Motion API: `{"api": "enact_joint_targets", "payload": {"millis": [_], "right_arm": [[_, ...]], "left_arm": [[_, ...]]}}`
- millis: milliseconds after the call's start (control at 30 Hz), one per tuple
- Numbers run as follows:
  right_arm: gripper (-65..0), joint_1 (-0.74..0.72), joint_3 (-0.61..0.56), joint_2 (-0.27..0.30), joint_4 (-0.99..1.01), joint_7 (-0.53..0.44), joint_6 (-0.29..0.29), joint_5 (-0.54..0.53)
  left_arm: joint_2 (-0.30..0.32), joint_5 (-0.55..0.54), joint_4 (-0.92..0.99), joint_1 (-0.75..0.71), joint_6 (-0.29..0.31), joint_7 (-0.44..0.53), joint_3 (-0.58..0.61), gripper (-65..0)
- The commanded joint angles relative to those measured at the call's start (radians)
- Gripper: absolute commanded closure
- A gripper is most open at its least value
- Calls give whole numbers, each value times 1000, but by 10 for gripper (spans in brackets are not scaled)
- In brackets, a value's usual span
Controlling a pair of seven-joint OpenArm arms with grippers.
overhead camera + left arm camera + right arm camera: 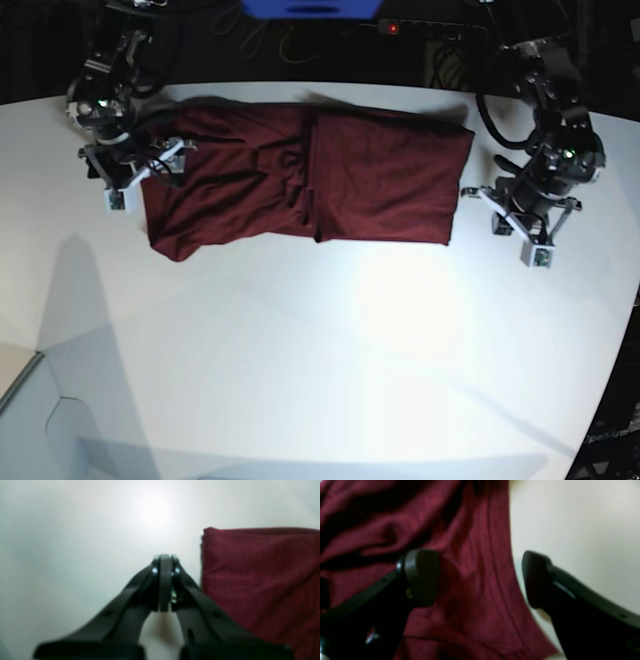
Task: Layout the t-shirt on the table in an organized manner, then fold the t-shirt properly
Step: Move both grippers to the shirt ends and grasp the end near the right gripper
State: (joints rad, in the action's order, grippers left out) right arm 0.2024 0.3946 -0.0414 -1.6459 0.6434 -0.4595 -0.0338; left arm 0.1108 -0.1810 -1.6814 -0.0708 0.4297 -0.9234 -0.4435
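On the smooth white table (300, 350), the soft maroon t-shirt (330, 175) lies creased.

Left gripper (165, 562) fully closed, fingers pressed together, holding nothing. Right gripper (480, 577) spread wide, jaws well apart, pointing downward.

The t-shirt (310, 180) lies at 12 o'clock on the tabletop (320, 360); arms apparently flank it at 9 and 3.
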Motion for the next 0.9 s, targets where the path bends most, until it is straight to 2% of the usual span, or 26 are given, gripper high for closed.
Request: {"api": "enact_joint_targets", "payload": {"millis": [0, 133, 233, 367, 500, 633, 867], "right_arm": [[-526, -8, 2, 5, -10, -14, -6, -12], [-523, -7, 2, 5, 5, -14, -6, -12], [-456, 1, -3, 5, 3, -14, -6, -36], [-268, 16, -3, 5, 3, -10, -8, -96], [-11, 24, -23, -10, 5, -7, -8, -111], [0, 24, -52, -15, 3, -12, -8, -111], [0, 21, -73, -42, -90, -14, -8, -114]], "left_arm": [[10, -8, -19, 12, -2, 16, -2, -2], [23, -16, -19, -8, -2, 20, -2, -2], [23, -10, -19, -11, -2, 20, -4, -2], [50, -18, -19, -37, -2, 25, -5, -2], [50, -18, -21, -47, -2, 17, -56, -2], [43, -18, -42, -63, -2, 16, -130, -2], [51, -18, -122, -143, -2, 16, -168, -2]]}}
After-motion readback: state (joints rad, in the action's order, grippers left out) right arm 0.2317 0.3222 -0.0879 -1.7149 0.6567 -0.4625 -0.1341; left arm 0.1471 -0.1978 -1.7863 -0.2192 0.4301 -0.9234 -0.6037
